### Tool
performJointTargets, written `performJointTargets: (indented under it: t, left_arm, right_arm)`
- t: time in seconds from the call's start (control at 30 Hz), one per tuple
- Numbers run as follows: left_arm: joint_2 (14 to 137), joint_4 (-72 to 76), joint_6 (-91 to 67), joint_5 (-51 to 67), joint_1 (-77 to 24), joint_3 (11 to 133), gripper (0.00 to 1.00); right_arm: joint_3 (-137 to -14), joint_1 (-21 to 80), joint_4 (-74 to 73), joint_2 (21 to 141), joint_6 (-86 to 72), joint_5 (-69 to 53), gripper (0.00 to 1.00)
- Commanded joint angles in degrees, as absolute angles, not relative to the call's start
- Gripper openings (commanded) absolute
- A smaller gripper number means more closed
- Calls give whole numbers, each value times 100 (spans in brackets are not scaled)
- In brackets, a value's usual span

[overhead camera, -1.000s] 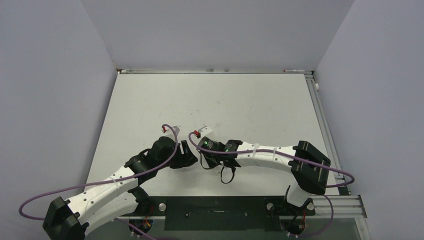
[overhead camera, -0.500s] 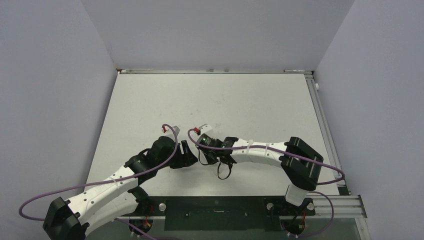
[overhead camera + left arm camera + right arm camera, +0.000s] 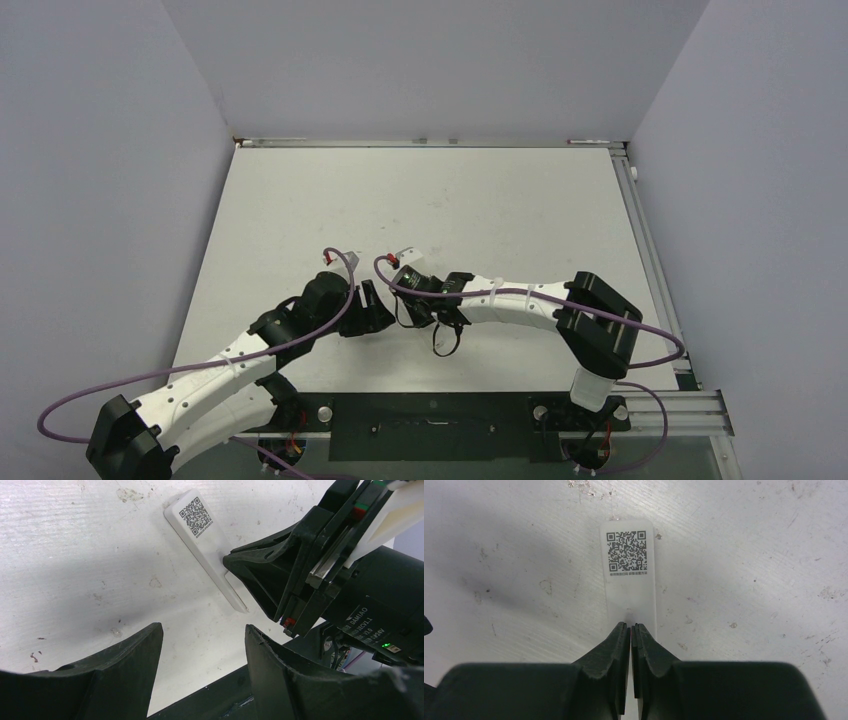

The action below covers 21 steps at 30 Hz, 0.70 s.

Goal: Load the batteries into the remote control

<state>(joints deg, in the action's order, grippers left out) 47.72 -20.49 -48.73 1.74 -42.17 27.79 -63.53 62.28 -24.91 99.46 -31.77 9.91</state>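
Note:
A slim white flat bar with a QR-code label point(image 3: 629, 580) lies on the table; it is the remote control or its back plate, I cannot tell which, and no screen shows. It also shows in the left wrist view point(image 3: 200, 530). My right gripper point(image 3: 630, 626) is shut, its tips at about the bar's middle; in the left wrist view it point(image 3: 230, 567) sits there too. My left gripper point(image 3: 203, 627) is open and empty, just beside the bar. In the top view both grippers, left point(image 3: 378, 312) and right point(image 3: 405, 310), meet and hide the bar. The batteries are not in view.
The white table point(image 3: 450, 200) is scuffed and speckled. Grey walls close it in on three sides, with a metal rail point(image 3: 650, 260) along the right edge. A purple cable point(image 3: 340, 258) loops above the left wrist.
My right arm has shifted a little to the left, its elbow swinging in, with the gripper staying down by the bar. My left arm has not moved.

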Motion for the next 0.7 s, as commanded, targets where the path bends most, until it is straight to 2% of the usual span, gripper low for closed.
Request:
performJointTargets:
  t: [0.0, 0.67]
  left_arm:
    - [4711, -2020, -4755, 215, -4170, 2910, 58]
    - [4693, -1996, -4781, 229, -4166, 2874, 58]
  right_arm:
    - [-6462, 6205, -2318, 9933, -3172, 978, 9]
    - [-6311, 6220, -2326, 9864, -3182, 958, 9]
